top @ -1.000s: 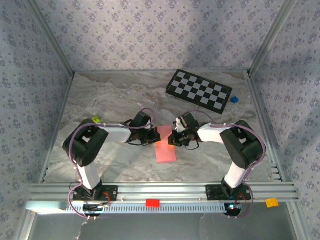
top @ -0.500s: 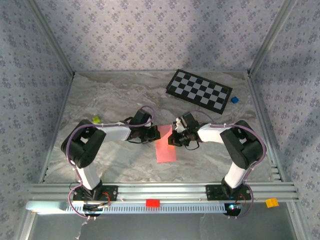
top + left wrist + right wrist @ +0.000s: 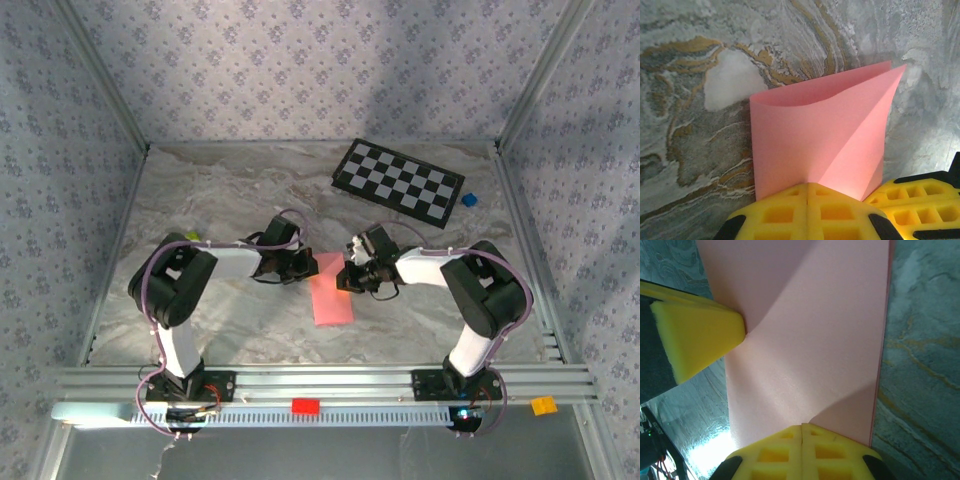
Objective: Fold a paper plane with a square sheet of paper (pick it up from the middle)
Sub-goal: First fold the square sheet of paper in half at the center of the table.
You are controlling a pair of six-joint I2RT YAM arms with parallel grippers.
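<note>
The pink sheet of paper (image 3: pixel 333 298), loosely doubled into a strip, lies mid-worktop (image 3: pixel 220 200) between the 2 arms, with its long axis running near to far. The left fingers (image 3: pixel 802 192) are closed, pinching its left edge near the far end. The right fingers (image 3: pixel 799 432) pinch the opposite edge, almost straight across. Neither arm is clearly nearer.

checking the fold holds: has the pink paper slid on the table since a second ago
No. The pink paper sits where it was, its near edge at the same gap from the front rail in the top view.
</note>
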